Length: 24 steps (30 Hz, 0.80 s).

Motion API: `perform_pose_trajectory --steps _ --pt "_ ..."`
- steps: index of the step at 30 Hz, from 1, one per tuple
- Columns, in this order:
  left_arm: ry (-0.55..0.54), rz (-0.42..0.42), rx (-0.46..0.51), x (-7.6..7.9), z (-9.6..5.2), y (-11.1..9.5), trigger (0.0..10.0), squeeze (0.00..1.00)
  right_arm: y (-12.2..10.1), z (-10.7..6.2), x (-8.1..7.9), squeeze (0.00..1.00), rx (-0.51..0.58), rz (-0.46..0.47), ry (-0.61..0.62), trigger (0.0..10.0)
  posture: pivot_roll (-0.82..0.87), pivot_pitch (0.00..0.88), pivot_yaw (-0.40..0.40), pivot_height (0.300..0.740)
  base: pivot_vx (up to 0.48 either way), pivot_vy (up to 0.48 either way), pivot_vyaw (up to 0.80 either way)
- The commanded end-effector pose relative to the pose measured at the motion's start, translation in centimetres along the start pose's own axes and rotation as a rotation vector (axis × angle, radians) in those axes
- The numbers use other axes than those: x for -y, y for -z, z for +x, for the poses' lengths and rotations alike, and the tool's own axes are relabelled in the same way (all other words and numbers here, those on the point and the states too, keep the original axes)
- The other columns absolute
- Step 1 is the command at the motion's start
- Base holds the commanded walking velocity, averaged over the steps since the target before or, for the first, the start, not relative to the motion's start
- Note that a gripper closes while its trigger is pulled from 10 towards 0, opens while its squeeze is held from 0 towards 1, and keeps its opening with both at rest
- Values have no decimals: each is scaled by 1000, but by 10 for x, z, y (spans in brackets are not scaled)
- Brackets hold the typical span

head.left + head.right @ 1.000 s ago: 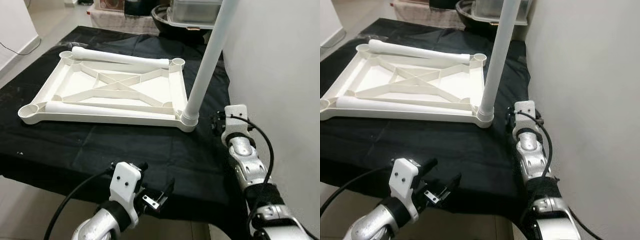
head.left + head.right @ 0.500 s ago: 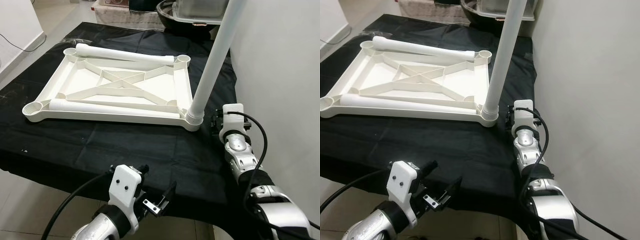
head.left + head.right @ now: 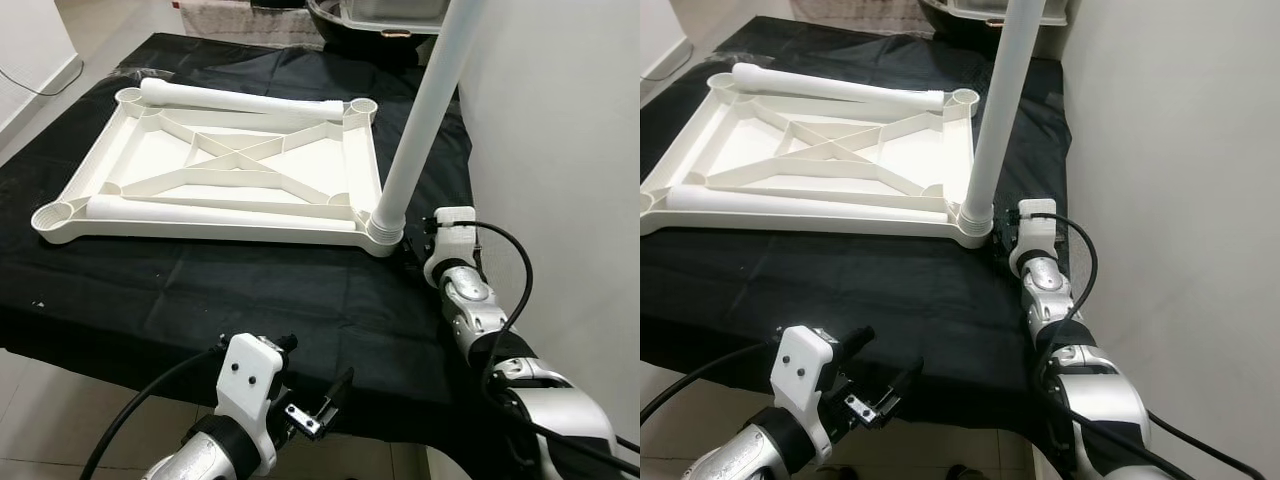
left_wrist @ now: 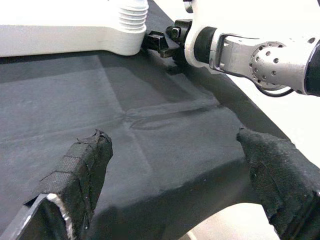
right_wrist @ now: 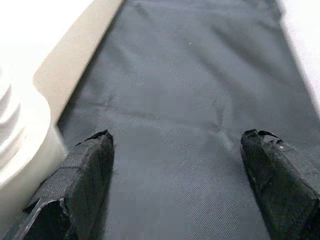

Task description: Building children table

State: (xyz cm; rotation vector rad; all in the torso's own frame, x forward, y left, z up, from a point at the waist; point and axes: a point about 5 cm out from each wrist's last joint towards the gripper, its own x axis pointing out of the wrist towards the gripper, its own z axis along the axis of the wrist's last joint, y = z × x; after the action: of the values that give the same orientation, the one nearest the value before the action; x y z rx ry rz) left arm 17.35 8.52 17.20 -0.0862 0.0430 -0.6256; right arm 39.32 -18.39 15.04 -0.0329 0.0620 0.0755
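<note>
Nearest to you, the left gripper (image 3: 318,398) hangs low over the black cloth (image 3: 250,290), just inside its near edge. Its wrist view gives you what the head views do not: the fingers (image 4: 80,170) are spread wide with nothing between them, and beyond them the cloth runs to the threaded collar of the leg.

Further in, on your right, the right gripper (image 3: 414,250) lies low on the cloth, just beside the corner socket of the tabletop (image 3: 215,175). From the head you cannot tell how its fingers stand. The right wrist view shows them well apart (image 5: 85,175), holding nothing, with the white corner close beside one finger.

The tabletop lies upside down on the cloth, ribs facing up. One leg (image 3: 420,110) stands upright in the near right corner. Two loose legs lie on the frame, one (image 3: 200,208) along the near side and one (image 3: 240,100) along the far side.

The white wall (image 3: 560,150) is close on the right, so that side has little room. On the left the cloth is open. I can read no writing anywhere.
</note>
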Motion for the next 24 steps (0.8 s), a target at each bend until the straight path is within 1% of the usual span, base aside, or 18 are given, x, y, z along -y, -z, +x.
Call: perform_pose_trajectory --steps 1,4,5,6,8,9,11,18,19,21,22,23,24 --pt "7 -9 -20 2 -2 2 10000 0 11 -1 -15 0 -33 39 -128 10000 279 273 -76 740 0 0 0" --pt "7 -9 -20 2 -2 2 10000 0 11 -1 -15 0 -33 39 -128 10000 279 273 -76 740 0 0 0" --pt "8 -10 -20 2 -2 2 10000 0 10 -2 -19 0 -25 55 -213 10000 274 272 -69 740 0 0 0" --pt "8 -10 -20 2 -2 2 10000 0 10 -2 -19 0 -25 55 -213 10000 274 272 -69 740 0 0 0" --pt "9 -17 -22 1 -1 3 10000 0 7 -4 -26 0 0 54 -344 10000 267 267 -68 740 0 0 0" --pt "9 -17 -22 1 -1 3 10000 0 7 -4 -26 0 0 54 -344 10000 267 267 -68 740 0 0 0" --pt "9 -16 -22 0 0 3 10000 0 2 -4 -29 0 27 51 -414 10000 270 265 -70 740 0 0 0" --pt "7 -12 -21 -1 1 3 10000 0 -7 -1 -30 0 55 0 -414 10000 265 259 -72 740 0 0 0" --pt "7 -11 -22 -1 2 3 10000 0 -10 0 -29 0 61 -12 -391 10000 265 259 -72 740 0 0 0" --pt "5 -9 -22 -2 2 3 10000 0 -15 3 -27 0 73 -66 -311 10000 265 257 -75 740 0 0 0" --pt "4 -9 -21 -2 2 3 10000 0 -18 5 -26 0 76 -110 -269 10000 265 256 -73 740 0 0 0" --pt "4 -9 -21 -2 2 3 10000 0 -18 5 -26 0 76 -110 -269 10000 265 256 -73 740 0 0 0" --pt "3 -9 -21 -2 2 3 10000 0 -20 6 -25 0 79 -140 -244 10000 265 256 -73 740 0 0 0"
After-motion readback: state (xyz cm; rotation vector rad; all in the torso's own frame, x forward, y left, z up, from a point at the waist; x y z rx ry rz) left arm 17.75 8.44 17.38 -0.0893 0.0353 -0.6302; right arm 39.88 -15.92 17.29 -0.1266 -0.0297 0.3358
